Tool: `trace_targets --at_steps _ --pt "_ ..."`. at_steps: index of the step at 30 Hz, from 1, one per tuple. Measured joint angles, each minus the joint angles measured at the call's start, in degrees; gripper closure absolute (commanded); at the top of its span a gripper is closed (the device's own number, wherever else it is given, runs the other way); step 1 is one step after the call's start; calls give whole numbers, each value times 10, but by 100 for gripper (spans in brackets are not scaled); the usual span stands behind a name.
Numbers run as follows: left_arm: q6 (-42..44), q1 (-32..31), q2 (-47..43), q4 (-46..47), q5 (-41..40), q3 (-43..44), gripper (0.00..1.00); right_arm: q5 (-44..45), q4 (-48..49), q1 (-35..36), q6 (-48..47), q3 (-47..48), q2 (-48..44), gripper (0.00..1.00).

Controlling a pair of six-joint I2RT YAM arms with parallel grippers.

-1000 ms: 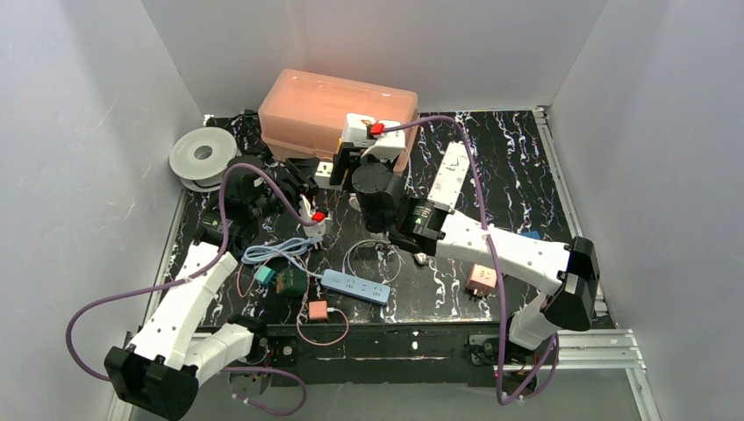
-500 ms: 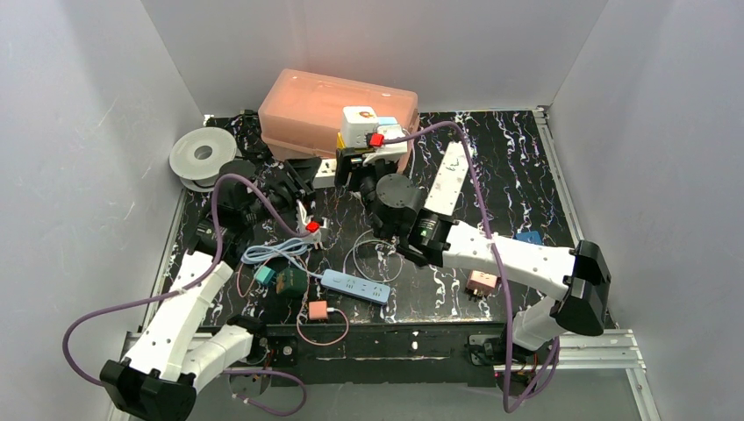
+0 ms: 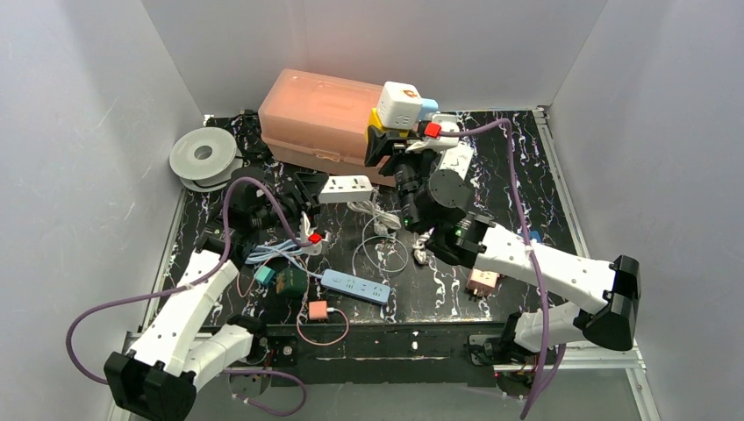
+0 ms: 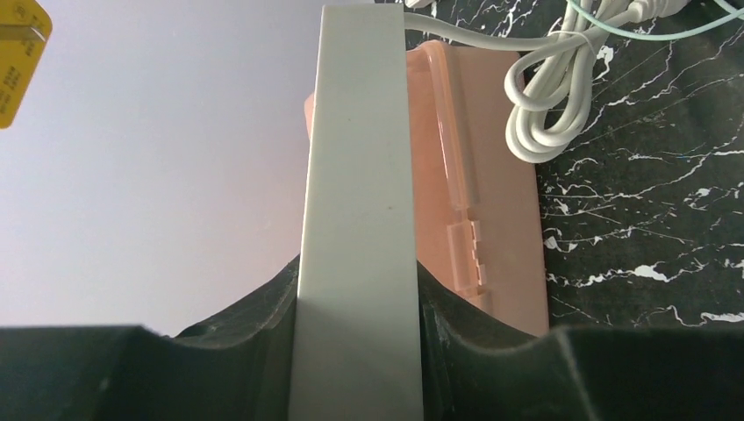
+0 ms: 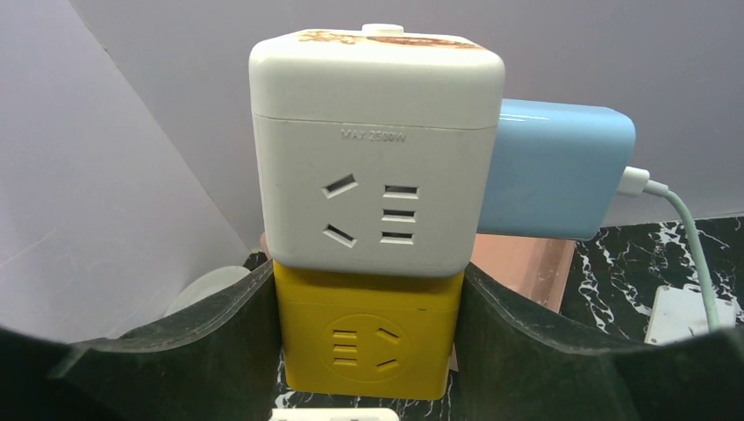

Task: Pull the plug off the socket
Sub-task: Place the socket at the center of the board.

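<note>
Two stacked cubes (image 5: 377, 189) fill the right end effector (image 5: 367, 303).

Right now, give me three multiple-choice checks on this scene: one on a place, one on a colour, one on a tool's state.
1. On which face of the white cube does the blue plug sit?
A) top
B) a side
C) underneath

2. What colour is the cube between the right tool's fingers?
A) yellow
B) pink
C) green

3. What state is the left tool in?
A) open
B) shut on nothing
C) shut on the white strip

Answers:
1 B: in the right wrist view the plug juts from the cube's side.
2 A: the yellow cube sits between the fingers, under the white one.
3 C: in the left wrist view the strip fills the gap between the fingers.
</note>
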Motion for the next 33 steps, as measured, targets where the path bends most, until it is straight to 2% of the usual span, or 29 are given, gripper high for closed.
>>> trace_targets --at_steps 6,12,18,19,21,24,25,27,28,33 --pt "10 0 50 49 4 -25 100 5 1 -4 0 -49 -28 99" --pt "23 0 147 115 7 -86 100 18 -28 -28 6 -131 -98 99" --pt "38 0 260 214 21 -91 100 32 -110 -56 54 -185 -223 99" --pt "43 -1 322 260 17 -87 100 23 -168 -57 90 -190 -278 99" --pt "46 -1 341 272 14 -87 99 13 -187 -57 101 -190 -292 99" --pt "53 0 378 298 3 -87 73 -28 -233 -58 122 -205 -328 99" --pt "54 0 388 304 -2 -87 58 -46 -250 -58 127 -211 -340 99" --pt "54 0 396 309 -8 -87 13 -83 -284 -58 137 -219 -361 99" --pt "55 0 398 304 -19 -87 3 -97 -296 -58 141 -219 -367 99" --pt "34 5 396 269 -42 -91 2 -166 -354 -58 164 -219 -387 99"
